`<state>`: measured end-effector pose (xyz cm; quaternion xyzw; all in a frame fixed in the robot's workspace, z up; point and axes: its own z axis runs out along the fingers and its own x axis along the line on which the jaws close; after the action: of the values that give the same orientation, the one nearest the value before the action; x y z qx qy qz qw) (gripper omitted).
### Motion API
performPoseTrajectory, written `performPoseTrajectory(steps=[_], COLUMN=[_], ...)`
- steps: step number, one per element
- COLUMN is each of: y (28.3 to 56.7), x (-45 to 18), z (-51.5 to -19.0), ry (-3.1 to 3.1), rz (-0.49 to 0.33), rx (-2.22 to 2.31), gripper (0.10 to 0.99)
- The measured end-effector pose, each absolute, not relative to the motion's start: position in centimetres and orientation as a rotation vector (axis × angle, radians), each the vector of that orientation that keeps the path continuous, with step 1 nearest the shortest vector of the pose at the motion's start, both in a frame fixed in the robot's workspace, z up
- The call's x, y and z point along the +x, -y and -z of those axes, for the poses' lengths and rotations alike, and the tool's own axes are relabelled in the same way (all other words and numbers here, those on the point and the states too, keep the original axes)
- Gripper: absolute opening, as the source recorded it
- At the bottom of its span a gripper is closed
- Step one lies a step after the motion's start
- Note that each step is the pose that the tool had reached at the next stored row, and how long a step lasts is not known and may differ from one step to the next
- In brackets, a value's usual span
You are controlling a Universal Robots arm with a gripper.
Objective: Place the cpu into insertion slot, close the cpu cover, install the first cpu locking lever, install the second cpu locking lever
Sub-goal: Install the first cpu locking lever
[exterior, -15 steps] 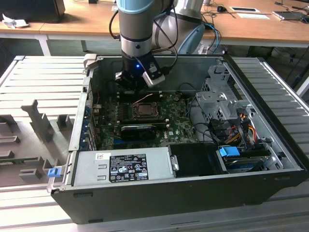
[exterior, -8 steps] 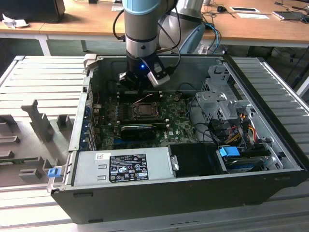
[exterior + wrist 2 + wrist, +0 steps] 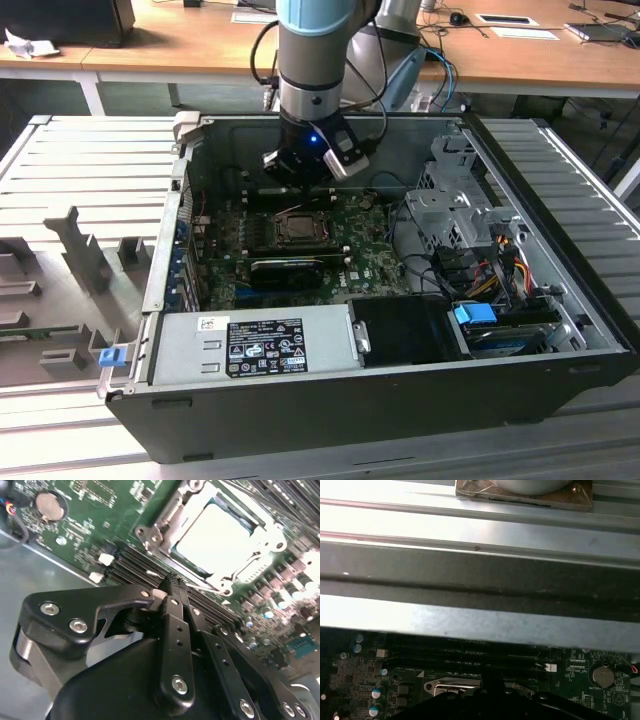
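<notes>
Hovering inside the PC case (image 3: 560, 330), gripper (image 3: 172, 582) w/ fingers pinched together, holding nothing. Cpu (image 3: 217, 537) sits in insertion slot (image 3: 298, 228), cpu cover (image 3: 165, 517) down; RAM slots (image 3: 135, 562) between.

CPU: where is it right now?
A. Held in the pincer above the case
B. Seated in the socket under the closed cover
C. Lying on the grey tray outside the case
B: in the second wrist view the CPU lies in the socket, framed by the cover.
</notes>
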<state>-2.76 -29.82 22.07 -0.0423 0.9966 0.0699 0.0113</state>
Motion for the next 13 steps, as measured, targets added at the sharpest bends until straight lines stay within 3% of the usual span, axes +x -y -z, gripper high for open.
performPoseTrajectory(steps=[13], y=[29.6], x=[-2.1], z=[-20.6], ry=[-3.109], rz=[-0.218], rx=[-0.159], gripper=[0.106])
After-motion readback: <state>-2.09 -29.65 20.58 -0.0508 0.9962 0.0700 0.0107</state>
